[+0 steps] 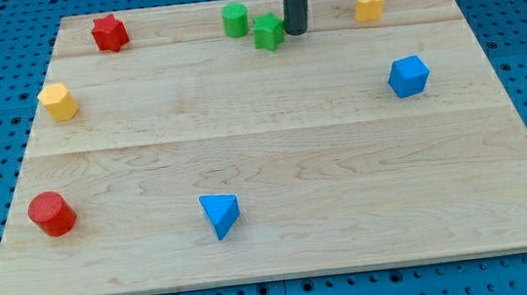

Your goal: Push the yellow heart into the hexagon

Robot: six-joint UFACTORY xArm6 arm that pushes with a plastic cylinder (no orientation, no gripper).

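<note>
Starting at the view's bottom, a blue triangle (219, 214) lies near the lower centre of the wooden board (350, 227), with a red cylinder (52, 213) at the lower left. Higher up, a blue cube (408, 76) sits at the right and a yellow hexagon (58, 101) at the left edge. Along the top, a red star (109, 32) stands at the upper left, then a green cylinder (235, 20) and a green star (269, 32) close together. My tip (297, 32) rests just beside the green star, on its right, seemingly touching it; the rod carries nothing. The yellow heart (370, 4) lies at the upper right, to the right of my tip and clearly apart from it, far across the board from the hexagon.
</note>
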